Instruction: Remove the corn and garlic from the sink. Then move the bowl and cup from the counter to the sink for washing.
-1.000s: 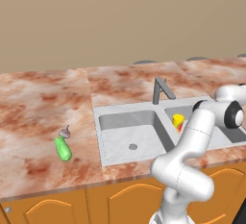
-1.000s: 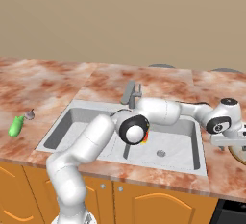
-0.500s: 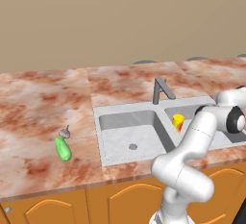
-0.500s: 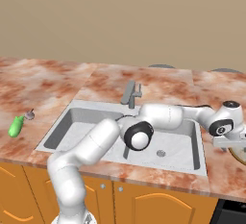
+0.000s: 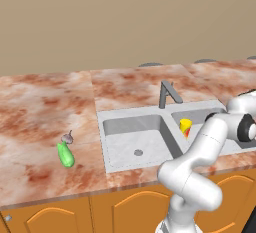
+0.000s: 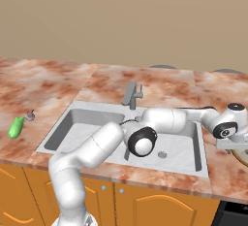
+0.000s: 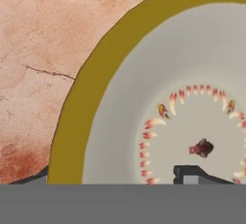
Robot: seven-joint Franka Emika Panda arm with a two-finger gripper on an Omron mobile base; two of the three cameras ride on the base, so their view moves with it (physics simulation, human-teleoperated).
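Already well along. Double-basin sink (image 5: 131, 149) emptied of produce, with the yellow cup (image 5: 185, 126) standing in its right basin. Bowl (image 7: 158, 98) left to move: still on the marble counter (image 5: 45, 107) right of the sink, close under the hand, olive rim and pale inside with a painted ring. Corn (image 5: 65, 155) and garlic (image 5: 67, 138) lying just beside each other on the counter left of the sink, near its front edge. Gripper (image 6: 235, 142) over the bowl; open or closed, impossible to tell. Plenty of bare basin floor for the bowl.
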